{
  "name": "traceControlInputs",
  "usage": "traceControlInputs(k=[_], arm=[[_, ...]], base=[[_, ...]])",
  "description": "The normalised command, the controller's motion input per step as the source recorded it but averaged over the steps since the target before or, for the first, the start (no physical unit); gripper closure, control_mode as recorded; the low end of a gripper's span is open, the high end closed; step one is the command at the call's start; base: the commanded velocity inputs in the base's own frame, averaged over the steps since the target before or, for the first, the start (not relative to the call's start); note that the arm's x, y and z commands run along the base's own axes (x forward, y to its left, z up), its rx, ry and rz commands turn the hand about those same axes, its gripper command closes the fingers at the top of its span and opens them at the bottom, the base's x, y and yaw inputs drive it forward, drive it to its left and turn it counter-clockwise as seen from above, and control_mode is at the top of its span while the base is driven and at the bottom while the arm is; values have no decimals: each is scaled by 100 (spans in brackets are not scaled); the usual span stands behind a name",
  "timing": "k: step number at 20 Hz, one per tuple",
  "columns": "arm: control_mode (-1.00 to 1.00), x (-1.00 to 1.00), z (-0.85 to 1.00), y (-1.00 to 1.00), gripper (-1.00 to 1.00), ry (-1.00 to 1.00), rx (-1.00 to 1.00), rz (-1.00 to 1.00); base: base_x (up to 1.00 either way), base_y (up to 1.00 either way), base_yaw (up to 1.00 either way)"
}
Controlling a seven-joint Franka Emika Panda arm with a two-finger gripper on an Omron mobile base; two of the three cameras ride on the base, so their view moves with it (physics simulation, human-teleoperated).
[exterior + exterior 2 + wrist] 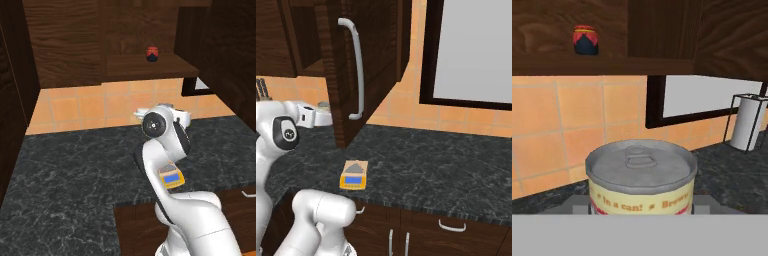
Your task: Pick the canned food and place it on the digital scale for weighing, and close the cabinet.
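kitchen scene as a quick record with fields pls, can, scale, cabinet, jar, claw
can: upright tin, grey pull-tab lid, pale label with red print, right in front of the hand camera, above the counter
scale: yellow-orange, flat on the dark counter near its front edge, plate bare
cabinet: door open, silver bar handle facing out
jar: red-and-black, on the cabinet shelf
claw: fingertips hidden low in the hand view, state cannot be told
other: white paper towel roll in a holder on the counter
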Motion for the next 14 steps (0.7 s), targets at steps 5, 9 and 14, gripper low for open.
traceControlInputs(k=[5, 9, 14], arm=[[-100, 0, -53, -13, 100, 0, 0, 1], [-100, 3, -36, -12, 100, 2, 0, 18], [-100, 11, -28, -1, 100, -9, 0, 31]], base=[[0, 0, 0], [0, 0, 0], [0, 0, 0]])
